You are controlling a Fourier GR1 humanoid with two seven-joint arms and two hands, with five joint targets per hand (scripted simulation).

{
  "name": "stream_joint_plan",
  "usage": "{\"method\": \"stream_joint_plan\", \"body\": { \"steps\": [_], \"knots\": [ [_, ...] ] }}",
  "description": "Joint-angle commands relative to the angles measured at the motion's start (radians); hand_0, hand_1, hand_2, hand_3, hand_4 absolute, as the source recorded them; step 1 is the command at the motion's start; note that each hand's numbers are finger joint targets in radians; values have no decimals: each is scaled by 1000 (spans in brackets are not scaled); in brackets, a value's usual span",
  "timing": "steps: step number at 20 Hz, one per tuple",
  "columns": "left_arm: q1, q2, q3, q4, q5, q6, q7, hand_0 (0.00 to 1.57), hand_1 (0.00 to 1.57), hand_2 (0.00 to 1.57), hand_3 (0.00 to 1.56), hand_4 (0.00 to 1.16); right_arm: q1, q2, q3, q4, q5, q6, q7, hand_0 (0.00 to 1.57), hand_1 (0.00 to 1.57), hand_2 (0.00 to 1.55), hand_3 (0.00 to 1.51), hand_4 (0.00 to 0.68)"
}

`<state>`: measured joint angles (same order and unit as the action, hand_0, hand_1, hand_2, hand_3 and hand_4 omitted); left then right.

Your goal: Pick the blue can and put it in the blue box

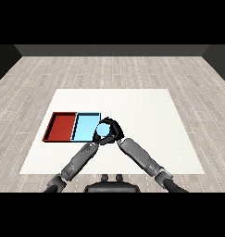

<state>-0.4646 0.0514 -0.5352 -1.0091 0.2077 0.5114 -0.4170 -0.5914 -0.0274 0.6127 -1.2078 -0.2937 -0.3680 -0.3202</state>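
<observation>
Where legible, no writing on blue can (103,131) in right hand (113,130).

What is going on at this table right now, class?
The robot's right hand has its fingers curled round the blue can and holds it at the right edge of the light blue tray. Whether the can is already inside the tray cannot be told. The left hand sits just below the can, close to it; its state is unclear. The red tray lies next to the blue one, on its left.
</observation>
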Motion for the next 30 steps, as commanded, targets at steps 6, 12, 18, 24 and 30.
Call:
{"method": "stream_joint_plan", "body": {
  "steps": [6,12,18,24,30],
  "knots": [
    [10,-49,7,37,24,-3,-52,575,575,710,505,663,-17,26,-34,-42,-29,30,50,1438,1438,1453,1393,591],
    [68,-50,-7,-17,117,-13,-7,1481,1481,1457,1368,601,15,26,-28,-55,-44,17,44,1405,1405,1451,1396,552],
    [-9,-50,38,52,138,-56,-2,1571,1571,1516,1448,1097,46,26,-61,-39,-73,59,31,0,0,0,0,0],
    [-37,-51,12,122,183,-46,-61,1571,1571,1520,1454,1121,-21,27,-76,-28,-97,29,52,0,0,0,0,0],
    [38,-51,40,18,59,-37,0,1571,1571,1571,1498,1137,43,26,-84,-48,-70,63,60,0,0,0,0,0]
  ]
}}
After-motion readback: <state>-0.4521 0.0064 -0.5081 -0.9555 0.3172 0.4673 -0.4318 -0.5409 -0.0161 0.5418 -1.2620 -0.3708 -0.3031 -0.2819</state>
